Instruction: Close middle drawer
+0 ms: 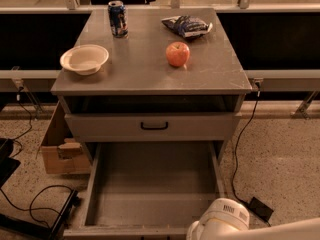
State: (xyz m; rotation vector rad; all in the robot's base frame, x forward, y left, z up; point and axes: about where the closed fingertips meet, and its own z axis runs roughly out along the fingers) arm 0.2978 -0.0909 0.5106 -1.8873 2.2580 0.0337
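Note:
The middle drawer [150,184] is pulled out wide, showing a plain grey, empty tray. Its front runs along the bottom edge of the view, and its handle is hidden. Above it, a shut grey drawer front [150,128] carries a small black bar handle [154,126]. Only a white rounded part of my arm [220,223] shows, at the bottom right by the open drawer's front right corner. My gripper is out of view.
On the cabinet top [140,69] are a white bowl [84,59], a soda can [118,18], a red apple [177,53] and a chip bag [187,26]. A cardboard box [59,151] and cables [35,199] lie left; a cable and plug [260,208] lie right.

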